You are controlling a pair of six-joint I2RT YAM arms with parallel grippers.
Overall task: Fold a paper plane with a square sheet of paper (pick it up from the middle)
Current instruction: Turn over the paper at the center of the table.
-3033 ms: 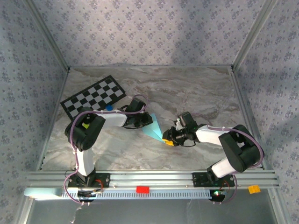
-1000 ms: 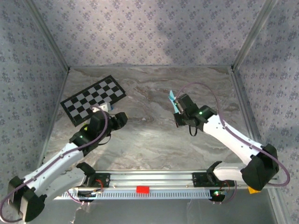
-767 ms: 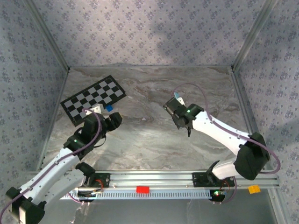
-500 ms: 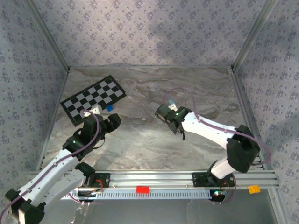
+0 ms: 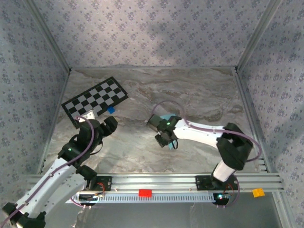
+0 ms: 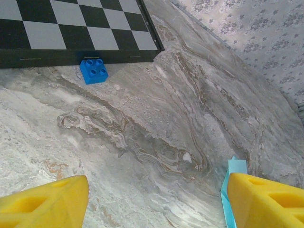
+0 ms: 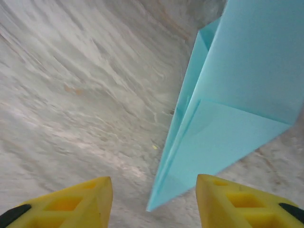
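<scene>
Your right fingers are spread apart and grip nothing. The light-blue paper plane lies on the desk near the middle, its tip pointing between them. Your left fingers are spread too, empty, near the checkerboard card and blue block.

1. We see a table with a grey-and-tan marbled top, veined from left to right.
2. At its far left lies a black-and-white checkerboard card, flat and skewed to the table's edges.
3. A small blue block sits against the card's near right edge.
4. Near the middle we see the light-blue paper plane; we cannot tell whether it rests flat.
</scene>
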